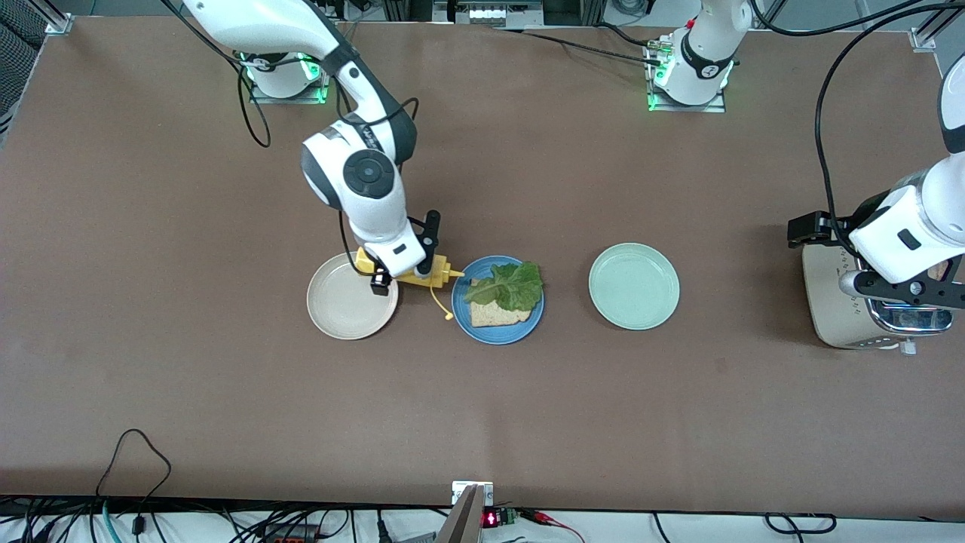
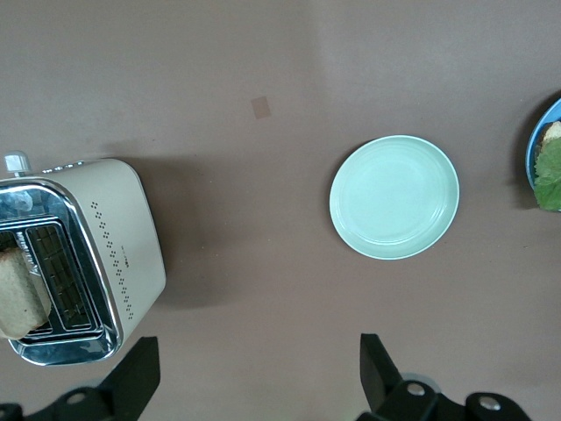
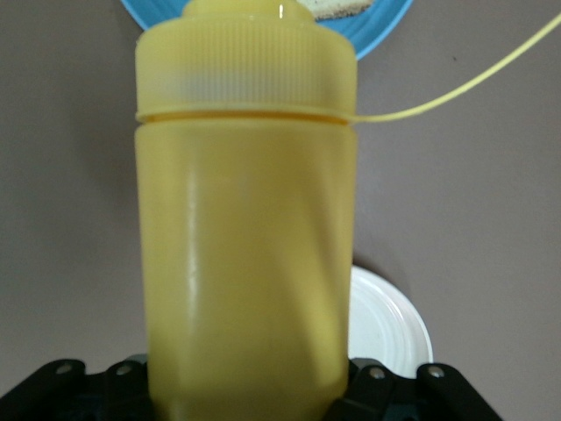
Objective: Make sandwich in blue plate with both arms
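Observation:
The blue plate holds one toasted bread slice with a green lettuce leaf on top. My right gripper hangs over the gap between the cream plate and the blue plate. It is shut on a yellow squeeze bottle lying sideways, its nozzle toward the blue plate. The right wrist view is filled by that bottle, with my right gripper around its base and the blue plate past the cap. My left gripper is open and holds nothing, up by the toaster, where another bread slice sits in a slot.
A cream plate lies toward the right arm's end, partly under the right hand. A mint-green plate sits between the blue plate and the toaster. A thin yellow tether dangles from the bottle's cap.

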